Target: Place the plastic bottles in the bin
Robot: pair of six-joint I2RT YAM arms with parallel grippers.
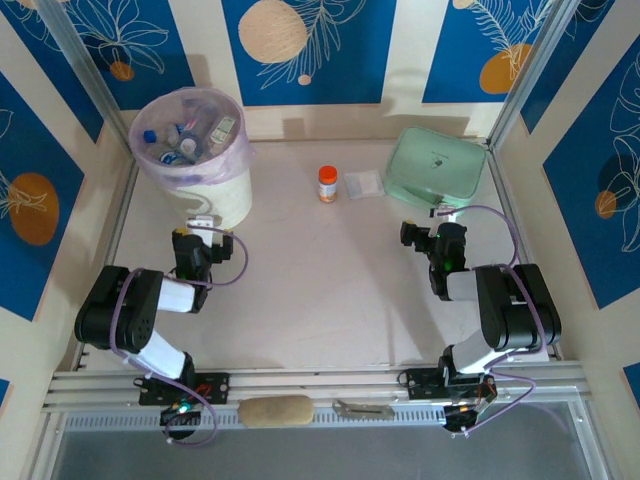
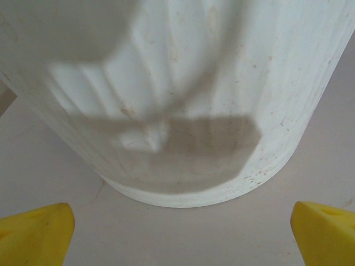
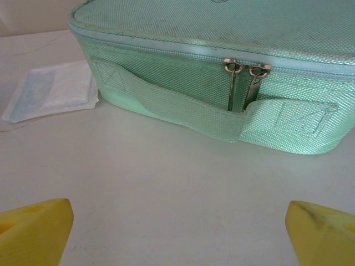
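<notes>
Plastic bottles (image 1: pixel 185 135) lie heaped inside the bin (image 1: pixel 215 195); I judge the sorting done. My left gripper (image 2: pixel 180 221) sits low, just before the bin wall, and my right gripper (image 3: pixel 177 221) faces the green case (image 3: pixel 222 83). Both have their fingers wide apart and hold nothing. Best to back off gently without nudging the bin, and leave the jar (image 1: pixel 327 184) alone.

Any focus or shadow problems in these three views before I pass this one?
Left wrist: the bin wall is close and soft, with a blocky dark shadow across it. Right wrist: the mint green case is crisp, weave and zipper pulls clear, while the yellow fingertips at the bottom corners blur. Top external: even light, only faint shadows, no glare.
</notes>
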